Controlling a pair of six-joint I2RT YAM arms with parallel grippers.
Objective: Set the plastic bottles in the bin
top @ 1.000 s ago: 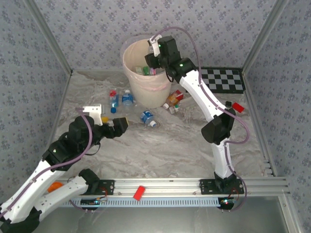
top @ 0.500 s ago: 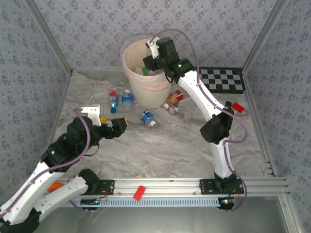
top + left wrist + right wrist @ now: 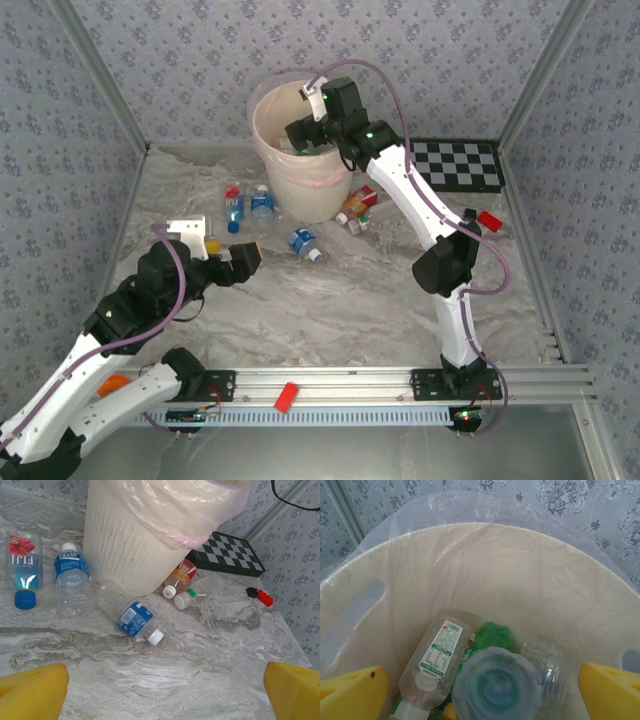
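Observation:
The bin (image 3: 262,130) stands at the back of the table, a pale bucket with a clear liner. My right gripper (image 3: 303,132) hangs open over its mouth. Between its yellow fingers (image 3: 355,692) a blurred bluish bottle (image 3: 495,687) is free of both pads, above a clear labelled bottle (image 3: 437,660) and a green one (image 3: 492,635) inside the bin (image 3: 485,575). My left gripper (image 3: 230,250) is open and empty, well above the table. Ahead of it lie a blue-labelled bottle with a white cap (image 3: 135,620), a Fiji bottle (image 3: 22,570), another blue-labelled bottle (image 3: 70,575) and an orange-red one (image 3: 180,577).
A clear crushed bottle (image 3: 200,592) lies right of the bin's foot. A checkerboard (image 3: 455,165) sits at the back right, with a red block (image 3: 489,220) near it. Another red block (image 3: 287,396) rests on the front rail. Patterned walls close in three sides.
The right gripper has opened over the bin and let go of the bottle it held. The left arm has hardly moved.

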